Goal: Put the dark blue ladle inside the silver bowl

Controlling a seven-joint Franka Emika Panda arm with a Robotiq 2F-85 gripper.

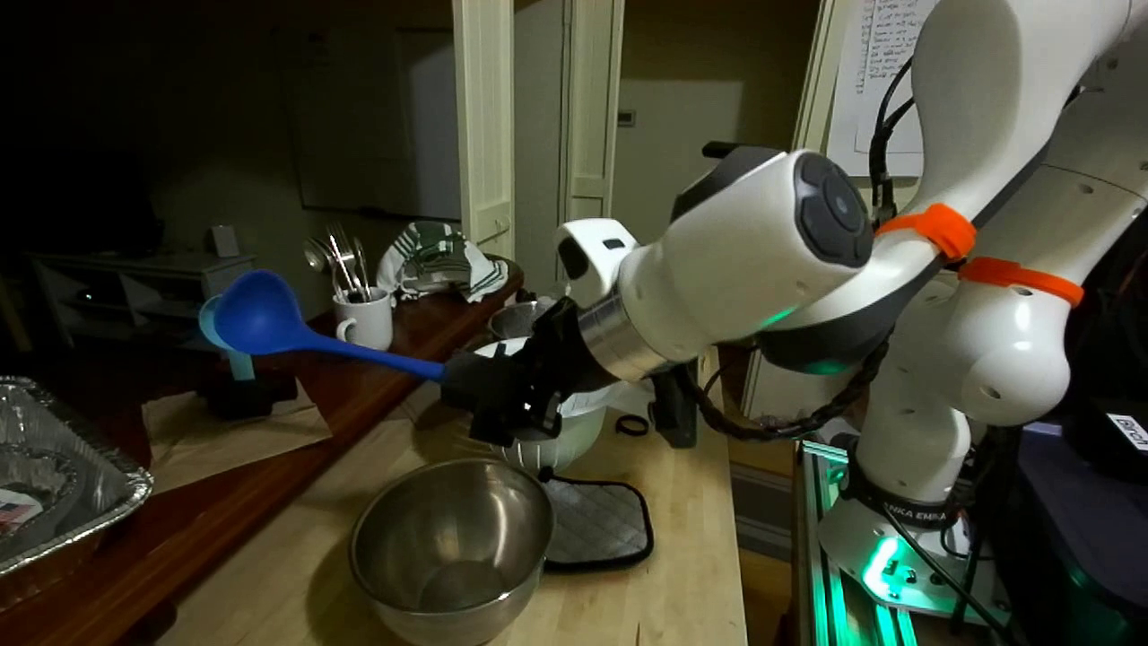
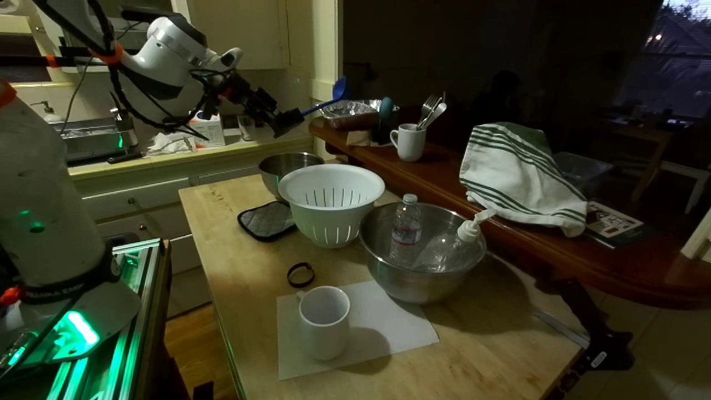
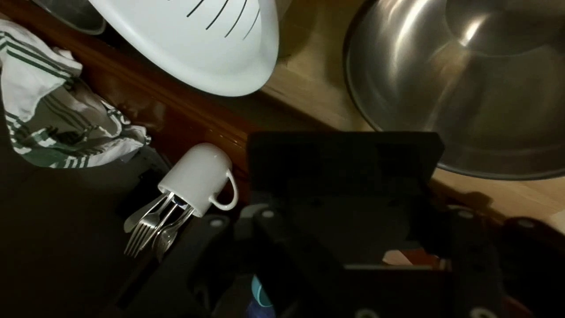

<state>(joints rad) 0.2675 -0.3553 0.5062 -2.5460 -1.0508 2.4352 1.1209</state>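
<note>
The fingers (image 2: 288,120) of the gripper (image 1: 456,377) hold the ladle (image 1: 260,312) by the end of its handle, its cup out ahead of them and higher than they are; in the wrist view the grip itself is too dark to make out. Lower than the fingers, well apart from the ladle, the bowl (image 1: 453,547) stands upright on the table (image 1: 691,538), with the colander (image 2: 328,214) and pot holder (image 1: 596,525) near it. A second bowl (image 2: 408,286), with bottles (image 2: 406,233) in it, sits farther from the fingers, past the colander
</note>
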